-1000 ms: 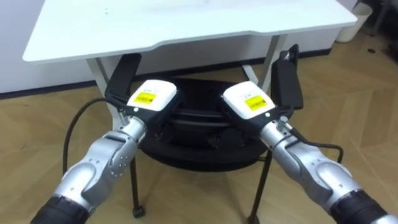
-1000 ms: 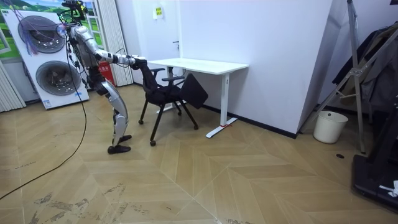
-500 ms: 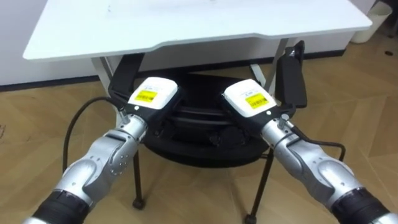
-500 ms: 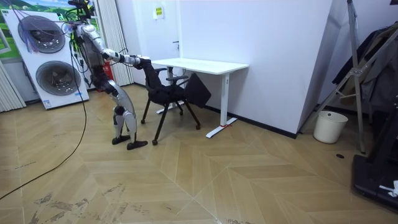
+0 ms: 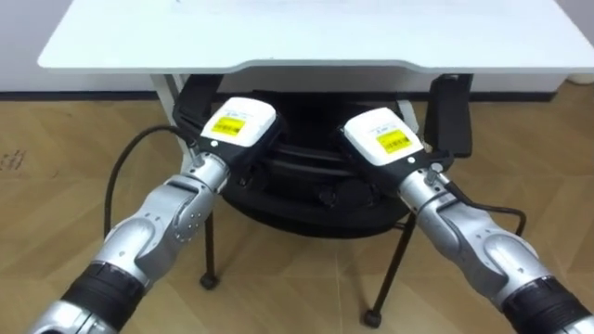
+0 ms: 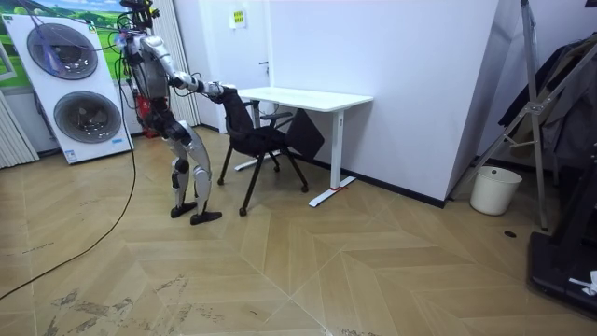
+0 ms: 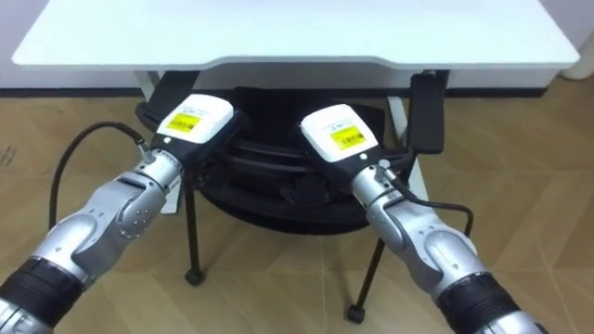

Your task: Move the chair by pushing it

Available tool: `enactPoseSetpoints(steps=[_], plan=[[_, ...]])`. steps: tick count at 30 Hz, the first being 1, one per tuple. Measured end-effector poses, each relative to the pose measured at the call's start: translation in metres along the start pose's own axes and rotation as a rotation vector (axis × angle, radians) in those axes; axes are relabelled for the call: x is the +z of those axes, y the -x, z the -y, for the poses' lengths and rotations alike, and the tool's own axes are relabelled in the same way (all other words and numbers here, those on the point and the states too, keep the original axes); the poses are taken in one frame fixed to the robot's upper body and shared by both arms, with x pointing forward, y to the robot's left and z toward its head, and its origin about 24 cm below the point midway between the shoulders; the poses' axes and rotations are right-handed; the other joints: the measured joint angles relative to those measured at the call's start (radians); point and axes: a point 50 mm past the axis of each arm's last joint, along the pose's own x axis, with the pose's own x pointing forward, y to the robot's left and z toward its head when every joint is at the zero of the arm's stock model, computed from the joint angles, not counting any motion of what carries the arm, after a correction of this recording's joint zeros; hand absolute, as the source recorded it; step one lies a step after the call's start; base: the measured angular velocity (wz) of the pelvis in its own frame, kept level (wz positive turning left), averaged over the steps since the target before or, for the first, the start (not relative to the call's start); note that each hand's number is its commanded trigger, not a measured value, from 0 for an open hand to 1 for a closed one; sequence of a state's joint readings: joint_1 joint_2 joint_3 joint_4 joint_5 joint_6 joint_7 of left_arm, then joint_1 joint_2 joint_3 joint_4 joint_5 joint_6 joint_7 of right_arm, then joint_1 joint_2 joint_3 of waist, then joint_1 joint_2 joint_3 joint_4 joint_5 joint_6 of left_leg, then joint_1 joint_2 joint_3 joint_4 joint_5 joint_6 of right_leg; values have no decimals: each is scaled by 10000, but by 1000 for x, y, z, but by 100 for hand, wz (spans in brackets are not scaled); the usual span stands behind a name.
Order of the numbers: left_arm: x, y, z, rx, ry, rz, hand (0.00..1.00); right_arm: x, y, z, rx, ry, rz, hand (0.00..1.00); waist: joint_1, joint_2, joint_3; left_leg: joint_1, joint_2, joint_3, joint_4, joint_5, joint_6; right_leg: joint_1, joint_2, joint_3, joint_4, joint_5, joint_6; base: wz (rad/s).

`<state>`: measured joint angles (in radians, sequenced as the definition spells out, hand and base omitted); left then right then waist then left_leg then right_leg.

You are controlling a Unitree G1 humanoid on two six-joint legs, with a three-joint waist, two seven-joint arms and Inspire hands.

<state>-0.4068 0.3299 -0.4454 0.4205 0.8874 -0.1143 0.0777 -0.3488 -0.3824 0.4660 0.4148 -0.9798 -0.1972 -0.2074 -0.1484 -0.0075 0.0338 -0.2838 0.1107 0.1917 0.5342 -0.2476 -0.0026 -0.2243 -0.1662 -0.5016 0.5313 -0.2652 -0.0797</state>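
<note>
The left hand point(image 5: 239, 128) and right hand point(image 5: 385, 144) sit side by side at the top of the black chair's point(image 5: 306, 199) backrest. Each has a yellow label on its white back, the print too small to read, and I cannot tell whether either grips. Just beyond the hands, the seat lies under the white desk's point(image 5: 306, 37) edge. The room view shows the robot standing behind the chair with its arms outstretched, and stacked washing machines point(image 6: 70, 84) behind it.
</note>
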Motion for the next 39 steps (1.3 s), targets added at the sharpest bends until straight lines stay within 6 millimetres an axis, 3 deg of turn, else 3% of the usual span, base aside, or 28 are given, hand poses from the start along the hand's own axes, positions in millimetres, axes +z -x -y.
enactPoseSetpoints(steps=[6, 17, 18, 19, 26, 39], plan=[[2, 0, 1, 4, 83, -23, 100, -1, 1, 2, -10, 207, 43, 100, 433, 43, -7, 306, 10, -27, -608, 329, -232, 337, 175, -279, -442, -43, -106, 13], [7, 2, 1, -21, 178, -136, 100, 1, 2, 2, -49, 299, -6, 100, 880, 96, -42, 533, -4, -49, -1002, 442, -281, 812, 310, -631, -955, -57, -44, 10], [7, 2, 1, -8, 188, -163, 100, 1, 2, 2, -49, 307, -12, 95, 942, 91, -45, 581, -5, -49, -1061, 448, -285, 835, 310, -631, -966, -53, -34, 0], [7, 2, 2, -9, 181, -169, 0, 1, 2, 2, -43, 315, -18, 0, 971, 91, -45, 600, -6, -50, -1078, 451, -285, 853, 310, -631, -966, -53, -26, 0], [6, 5, 3, -105, 307, -451, 0, 5, 2, -3, -71, -32, -251, 0, 1049, 52, -71, 741, -12, -32, -1109, 452, -286, 1121, 302, -770, -1023, -89, 61, 7], [19, 14, 7, -37, 1194, -441, 0, 6, 7, -16, 449, -1026, -1247, 0, 1604, -50, -160, 1207, -13, -64, -1108, 451, -287, 1622, 323, -787, -1222, -72, 108, 1]])
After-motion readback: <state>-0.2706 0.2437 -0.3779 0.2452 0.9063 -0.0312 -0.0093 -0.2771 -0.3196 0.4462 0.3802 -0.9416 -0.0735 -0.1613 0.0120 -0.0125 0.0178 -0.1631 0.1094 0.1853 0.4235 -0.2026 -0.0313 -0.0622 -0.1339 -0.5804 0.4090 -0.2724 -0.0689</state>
